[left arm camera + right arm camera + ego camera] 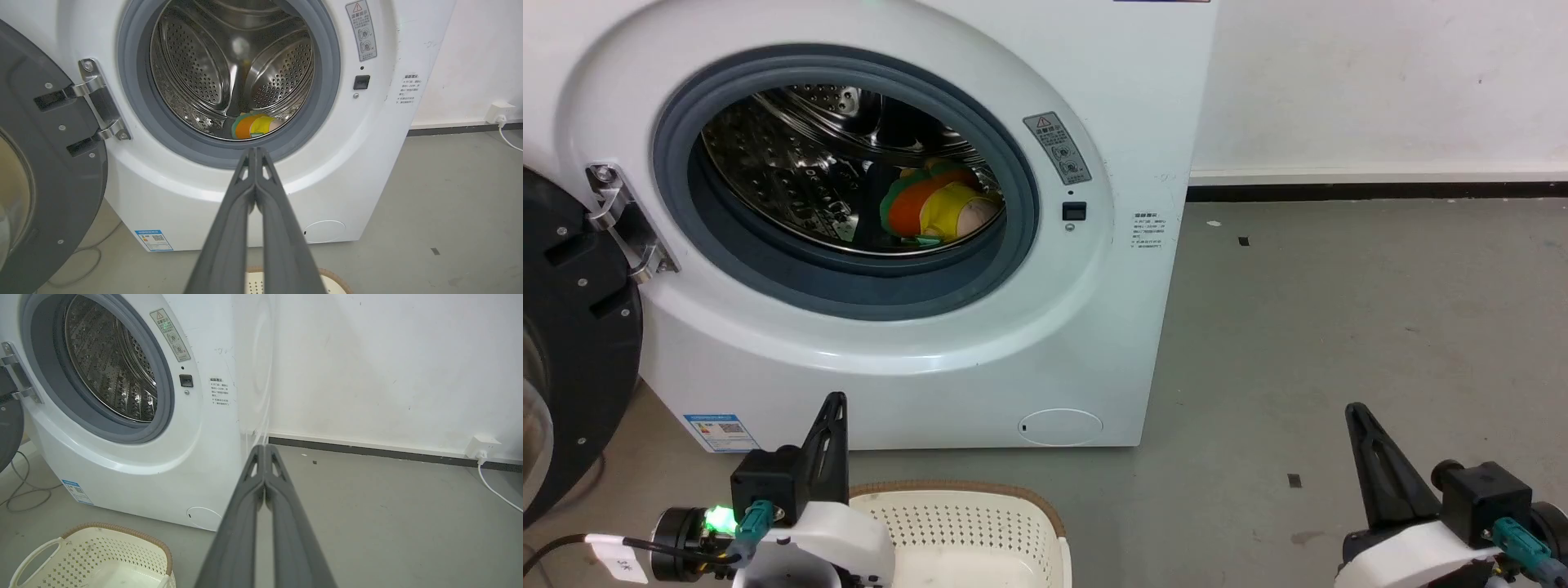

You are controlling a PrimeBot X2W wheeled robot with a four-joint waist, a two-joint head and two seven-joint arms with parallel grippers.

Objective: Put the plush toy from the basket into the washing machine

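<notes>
Your task looks essentially done: the plush toy (935, 208) lies low in the steel drum of the washing machine (915, 359), just behind its grey gasket, and the visible part of the basket (980, 523) in front of the machine holds no toy. Your left claw (255, 152) and right claw (264, 448) both sit outside the washing machine, fingers pressed together and gripping nothing. Its black door (572, 327) hangs open, and it stands on a bare grey floor (1339, 327) against a white wall (1380, 82).
</notes>
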